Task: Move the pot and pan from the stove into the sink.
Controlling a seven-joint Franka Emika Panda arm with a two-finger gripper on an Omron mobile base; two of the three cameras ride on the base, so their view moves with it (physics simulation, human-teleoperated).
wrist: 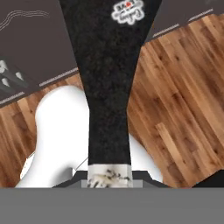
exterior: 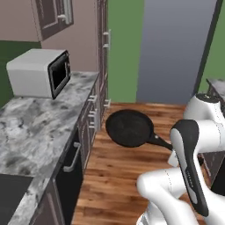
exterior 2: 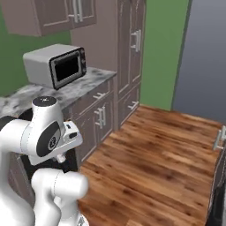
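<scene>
The pan (exterior: 129,128), round, shallow and black, hangs level in the air over the wooden floor beside the counter. Its thin handle (exterior: 160,141) runs right and disappears behind my white forearm, which hides the gripper in the left base view. In the hand view the handle (wrist: 109,87) rises from the bottom, and its silver tip sits clamped in my gripper (wrist: 109,177), which is shut on it. A flat black patch (exterior: 11,193) is set in the counter at the lower left; I cannot tell whether it is the stove. The pot and the sink are out of view.
A grey microwave (exterior: 37,72) stands on the marble counter (exterior: 35,127) at the left, above dark drawers and cabinets (exterior 2: 99,114). Tall cabinets (exterior 2: 130,48) stand at the far end of the counter. Open wooden floor (exterior 2: 163,150) spreads ahead, with a cabinet edge (exterior 2: 218,141) at the right.
</scene>
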